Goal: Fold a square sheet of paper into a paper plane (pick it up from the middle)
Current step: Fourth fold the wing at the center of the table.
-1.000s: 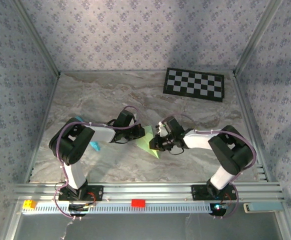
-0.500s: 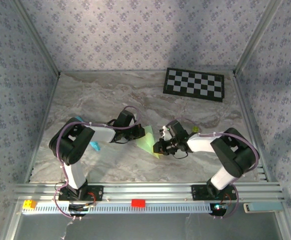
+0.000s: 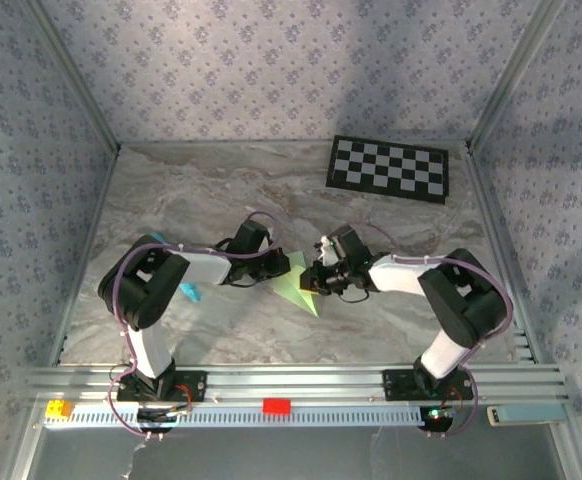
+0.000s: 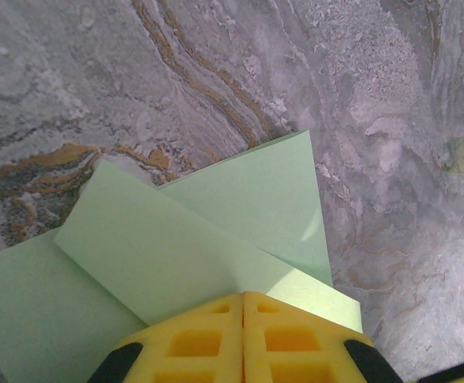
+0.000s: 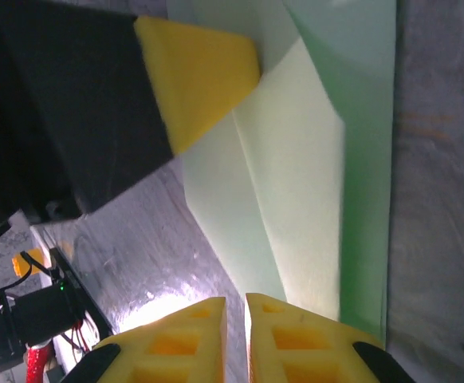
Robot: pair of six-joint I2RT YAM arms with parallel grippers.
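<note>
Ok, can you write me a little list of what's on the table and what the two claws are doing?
paper: pale green, partly folded, lying on the table between the grippers
left gripper: shut, tips on the paper
right gripper: nearly shut, at the paper's edge
checkerboard: far right corner
blue stick: left of the paper

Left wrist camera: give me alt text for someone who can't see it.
A partly folded pale green paper lies on a grey marbled table, its flaps overlapping in angled layers. The left gripper, its two yellow fingers pressed together, sits over the paper's near edge at the bottom of the frame.
</note>
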